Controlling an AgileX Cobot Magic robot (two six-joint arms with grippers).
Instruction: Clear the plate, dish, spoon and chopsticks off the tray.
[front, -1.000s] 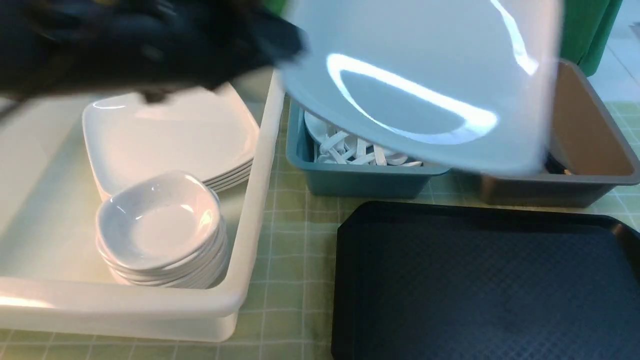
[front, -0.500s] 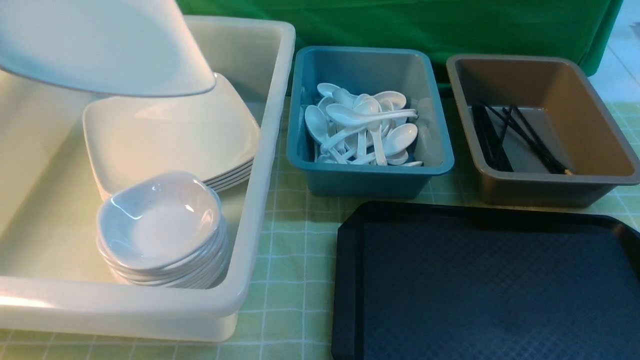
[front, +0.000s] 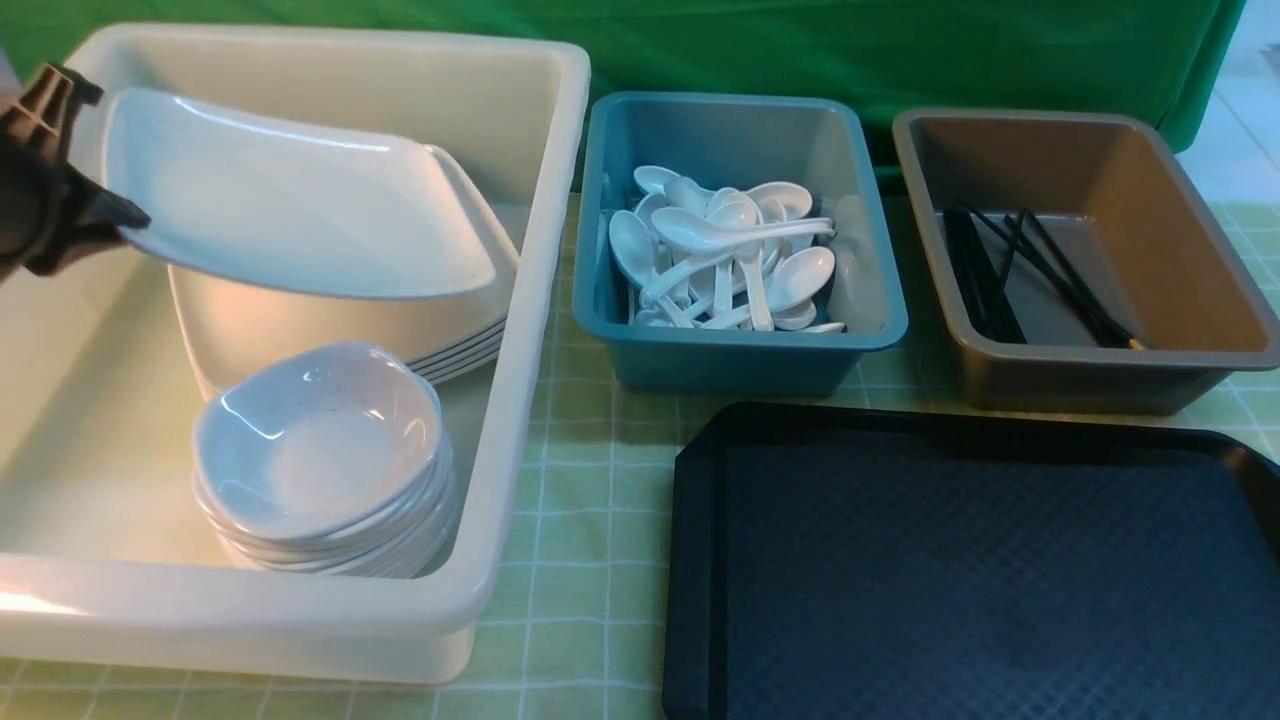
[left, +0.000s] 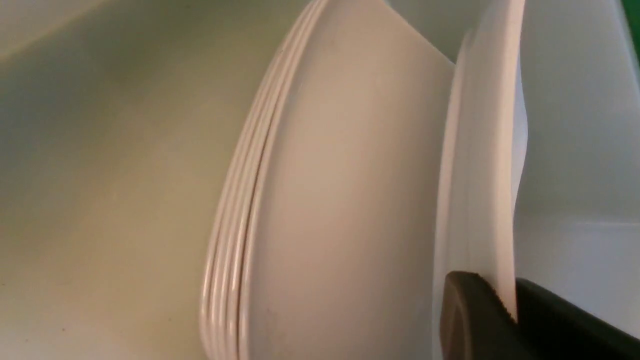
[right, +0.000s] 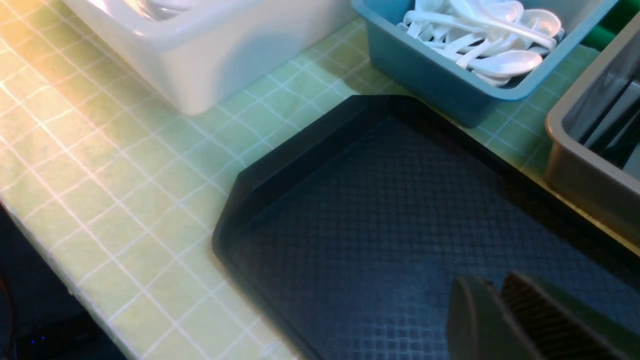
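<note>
My left gripper (front: 95, 160) is shut on the left rim of the white square plate (front: 300, 215). It holds the plate tilted just above a stack of like plates (front: 330, 330) inside the cream tub (front: 540, 300). In the left wrist view the plate's edge (left: 480, 150) sits pinched in the left gripper (left: 507, 295), beside the stack (left: 240, 225). The dark tray (front: 980, 570) lies bare at the front right. My right gripper (right: 492, 282) hovers over the tray (right: 375, 210), shut on nothing. Several spoons (front: 730, 250) fill the teal tub. Chopsticks (front: 1030, 275) lie in the brown tub.
A stack of small white dishes (front: 315, 450) stands at the cream tub's front, near the plates. The teal tub (front: 600, 250) and brown tub (front: 1180, 260) sit side by side behind the tray. A green checked cloth (front: 580, 480) covers the table.
The plate has swung from above the teal and brown tubs over to the left and come down into the cream tub, close above the plate stack. The right gripper has not visibly moved.
</note>
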